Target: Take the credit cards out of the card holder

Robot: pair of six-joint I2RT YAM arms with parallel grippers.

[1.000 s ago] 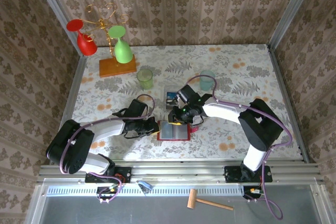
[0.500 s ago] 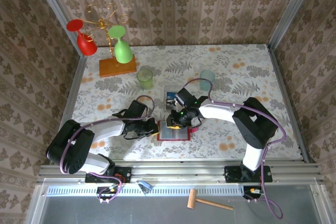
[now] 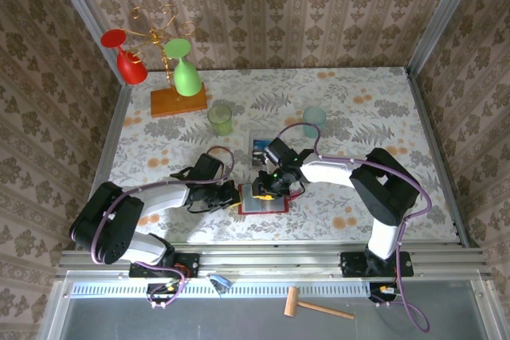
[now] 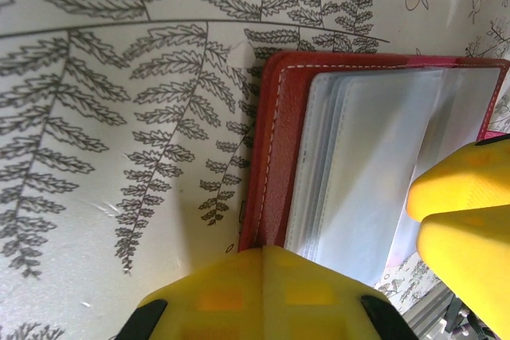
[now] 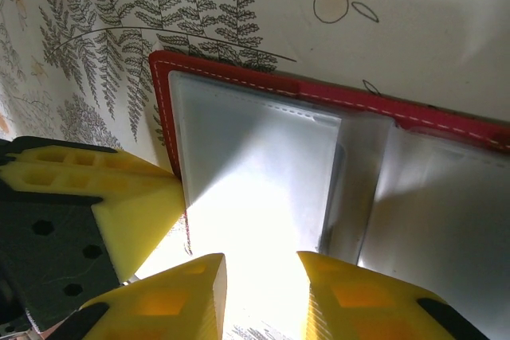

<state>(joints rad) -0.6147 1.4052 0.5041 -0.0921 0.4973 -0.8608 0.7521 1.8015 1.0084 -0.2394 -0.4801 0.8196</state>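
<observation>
The red card holder (image 3: 264, 201) lies open on the table, its grey clear pockets (image 4: 374, 165) facing up. My left gripper (image 3: 232, 194) is shut, its tip (image 4: 267, 251) pressed on the holder's red left edge (image 4: 267, 157). My right gripper (image 3: 268, 188) stands open low over the holder, its fingers (image 5: 179, 292) on either side of a glaring clear pocket (image 5: 255, 157). I cannot tell whether that pocket holds a card. One credit card (image 3: 259, 147) with a blue picture lies in a clear tray just behind the holder.
A green cup (image 3: 220, 119) and a pale blue cup (image 3: 314, 120) stand behind the holder. At the back left a wooden-based rack (image 3: 177, 99) carries a red glass (image 3: 127, 61) and a green glass (image 3: 185, 74). A small hammer (image 3: 317, 306) lies below the rail.
The right gripper has slid left and nearer over the open holder, and its jaws have parted slightly. The left gripper has stayed on the holder's edge.
</observation>
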